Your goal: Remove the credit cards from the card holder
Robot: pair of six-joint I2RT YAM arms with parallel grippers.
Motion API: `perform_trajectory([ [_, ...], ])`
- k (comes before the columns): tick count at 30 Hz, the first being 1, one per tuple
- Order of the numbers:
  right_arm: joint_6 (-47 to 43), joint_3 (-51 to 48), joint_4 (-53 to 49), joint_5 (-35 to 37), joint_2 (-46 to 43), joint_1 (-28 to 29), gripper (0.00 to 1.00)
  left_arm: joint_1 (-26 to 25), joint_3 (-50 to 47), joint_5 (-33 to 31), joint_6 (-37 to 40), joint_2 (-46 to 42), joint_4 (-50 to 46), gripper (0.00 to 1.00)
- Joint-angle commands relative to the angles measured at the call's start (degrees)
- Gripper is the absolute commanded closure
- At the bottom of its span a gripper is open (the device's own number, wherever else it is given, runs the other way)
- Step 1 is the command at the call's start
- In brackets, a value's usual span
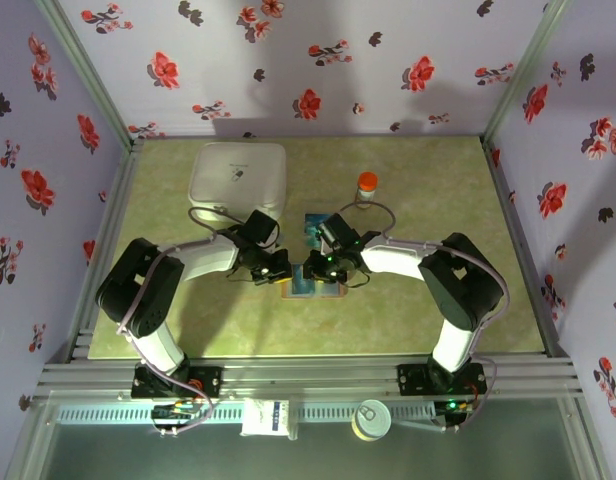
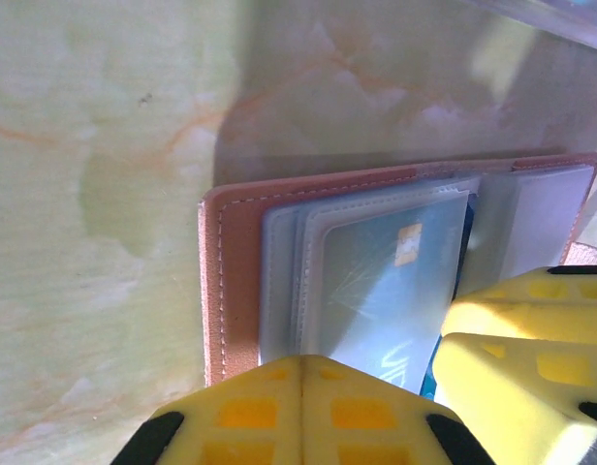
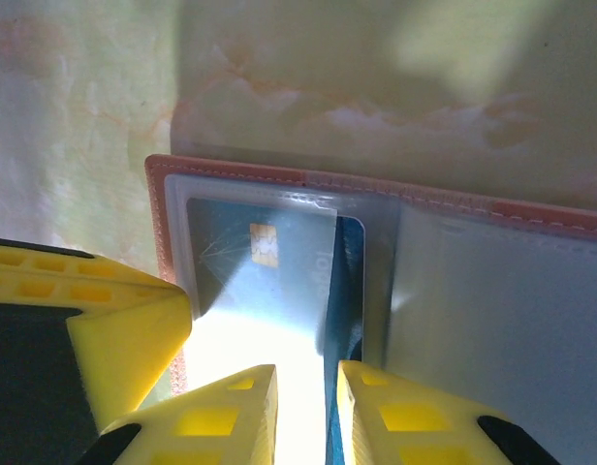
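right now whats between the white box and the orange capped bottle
Mostly bare table in the top view; the white box and the bottle stand apart with a small blue thing between, a little nearer the arms.

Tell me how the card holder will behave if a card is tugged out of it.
The card holder lies open and flat, looks thin and light, so it would probably slide unless pinned. Its clear pockets look soft and may grip the card. The left gripper, shut, seems to pin it.

From the top external view you look straight down from above and behind the arm bases, taking in the whole table (image 1: 428, 200). Your two wrist views sit very close over the table's middle, looking down past their own yellow fingers. All three share the open card holder (image 2: 395, 262) (image 3: 395, 281) (image 1: 310, 285).
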Motion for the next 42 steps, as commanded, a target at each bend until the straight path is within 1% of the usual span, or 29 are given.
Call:
perform_trajectory([
  [1, -1.6, 1.6, -3.3, 2.4, 0.5, 0.4, 0.76, 0.5, 0.8, -0.4, 1.5, 1.2, -1.5, 0.94],
  [8, -2.1, 1.8, -4.7, 3.3, -0.5, 0.4, 0.76, 0.6, 0.0, -0.5, 1.4, 1.6, -1.5, 0.96],
  [23, -1.6, 1.9, -6.2, 2.9, -4.3, 0.4, 0.76, 0.3, 3.0, -1.0, 1.2, -3.6, -4.5, 0.95],
  [29, -1.7, 1.2, -6.5, 3.8, -6.9, 0.4, 0.76, -0.7, 3.8, -1.0, 1.0, -3.5, -4.9, 0.96],
  [42, -1.9, 0.8, -7.0, 3.8, -8.9, 0.3, 0.76, -2.0, 5.0, -1.5, 0.7, -1.2, -3.9, 0.98],
])
